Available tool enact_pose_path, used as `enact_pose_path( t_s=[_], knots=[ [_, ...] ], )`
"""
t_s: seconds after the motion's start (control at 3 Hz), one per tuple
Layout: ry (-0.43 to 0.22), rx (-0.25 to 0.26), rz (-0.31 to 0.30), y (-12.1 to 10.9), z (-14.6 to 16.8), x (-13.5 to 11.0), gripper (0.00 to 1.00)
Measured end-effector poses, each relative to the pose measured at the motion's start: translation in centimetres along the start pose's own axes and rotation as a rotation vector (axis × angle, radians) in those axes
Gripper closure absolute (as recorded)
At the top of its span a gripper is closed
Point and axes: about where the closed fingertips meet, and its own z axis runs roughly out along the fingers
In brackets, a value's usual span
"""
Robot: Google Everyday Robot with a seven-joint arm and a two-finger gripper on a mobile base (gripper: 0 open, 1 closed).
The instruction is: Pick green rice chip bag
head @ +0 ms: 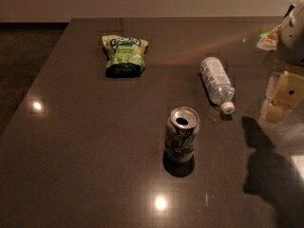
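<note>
The green rice chip bag lies on the dark table at the far left. It is a crinkled light-green pouch with a dark green bottom. My gripper hangs above the table at the right edge of the camera view, far right of the bag and nearer to me. It holds nothing that I can see. The arm above it is partly cut off by the frame.
A green-and-silver soda can stands upright, opened, in the middle front. A clear plastic bottle lies on its side between the bag and the gripper. A pale finger of my gripper shows at the far right. The table's left edge runs diagonally.
</note>
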Motion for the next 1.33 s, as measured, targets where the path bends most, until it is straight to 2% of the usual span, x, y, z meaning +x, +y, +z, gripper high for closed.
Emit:
enact_pose_path(
  t_s=[0.33,0.67,1.0,1.33],
  knots=[
    [0.0,0.0,0.0,0.0,0.0,0.0,0.0],
    [-0.025,0.011,0.018,-2.1,0.3,-1.5,0.0],
    [-0.044,0.037,0.049,-6.1,1.5,-4.6,0.0],
    [-0.049,0.062,0.117,-10.1,3.4,-7.4,0.0]
  ],
)
